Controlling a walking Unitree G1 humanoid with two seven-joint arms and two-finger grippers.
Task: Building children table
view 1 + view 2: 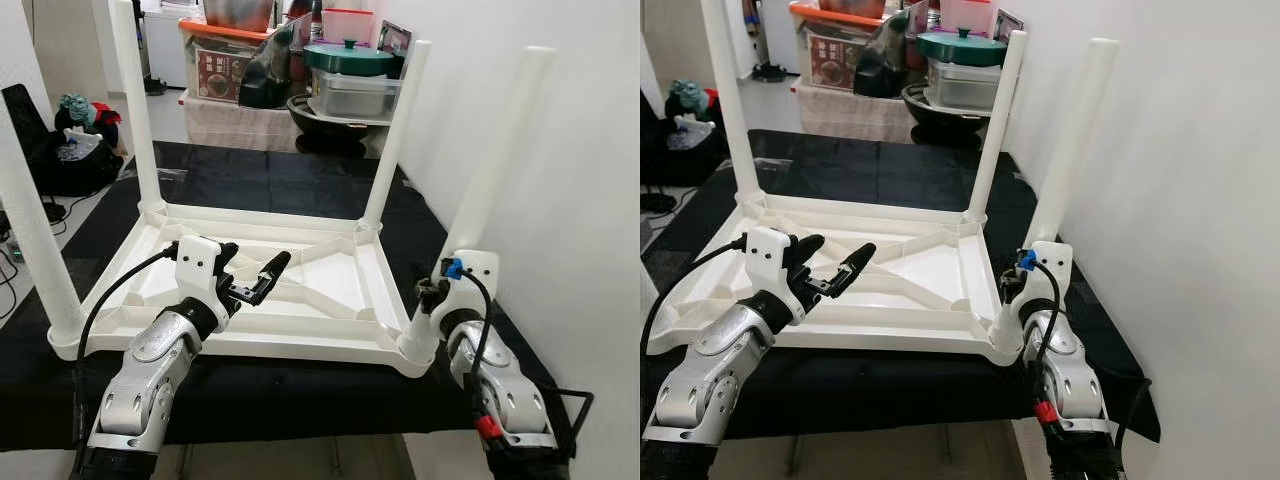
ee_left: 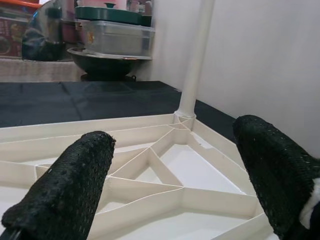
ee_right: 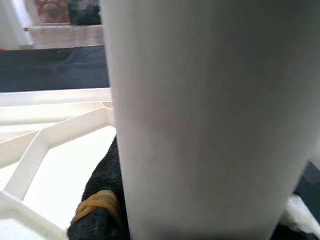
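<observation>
White plastic children's table (image 1: 300, 300) lies upside down on a black cloth (image 1: 260, 180), centre of frame; its underside is a smooth tray of raised ribs meeting in triangles. Four round white legs point up; the tops of the left ones are cut off by the frame.

Left gripper (image 1: 262, 280), lower left, hovers over the ribbed underside with its knobbly black fingers (image 2: 75, 190) spread apart, nothing between them.

Right gripper (image 1: 432, 296), lower right, sits against the base of the near right leg (image 1: 495, 160). The leg blocks most of the wrist view, with one black finger beside it; cannot tell whether it is clamped.

Upper centre: clear plastic box under a green lidded pot (image 1: 348, 58); contents hidden.
</observation>
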